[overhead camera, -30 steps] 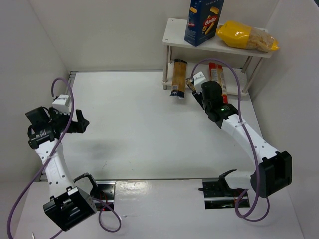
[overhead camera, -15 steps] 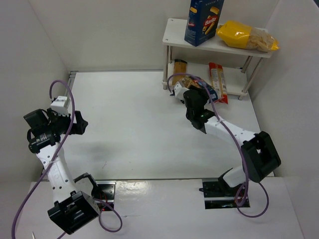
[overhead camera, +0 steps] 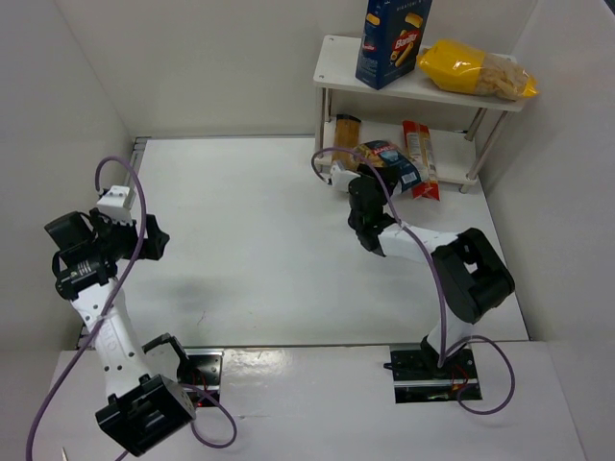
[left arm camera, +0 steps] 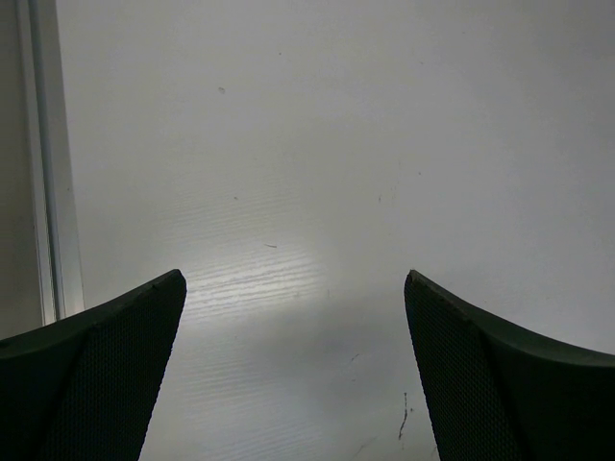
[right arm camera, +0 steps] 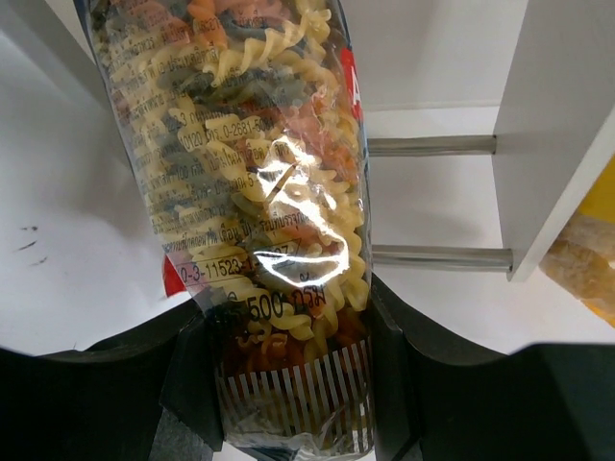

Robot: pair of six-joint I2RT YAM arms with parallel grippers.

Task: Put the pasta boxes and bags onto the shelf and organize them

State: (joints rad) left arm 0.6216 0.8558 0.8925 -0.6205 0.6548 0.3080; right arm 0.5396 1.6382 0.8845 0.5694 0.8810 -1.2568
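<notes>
- I count one tall blue box point(overhead camera: 392, 40) and one yellow bag point(overhead camera: 476, 69).
- Two long spaghetti packs: orange pack point(overhead camera: 346, 128), red pack point(overhead camera: 420, 156).
- One clear pasta bag point(overhead camera: 389, 161).
- One shelf point(overhead camera: 336, 62).

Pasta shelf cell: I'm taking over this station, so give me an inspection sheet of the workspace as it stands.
Surface: white table, a few faint scuffs.
Job's things: shelf has the blue box upright and the yellow bag lying on top; orange pack and red pack on the lower tier; bag of spiral pasta between them at the front.
Clutter: nothing seen.
Grippers: right gripper shut on the bag of spiral pasta; left gripper open, empty, above the table.
Cables: purple cable loops off each arm.
Surroundings: white walls on three sides.
</notes>
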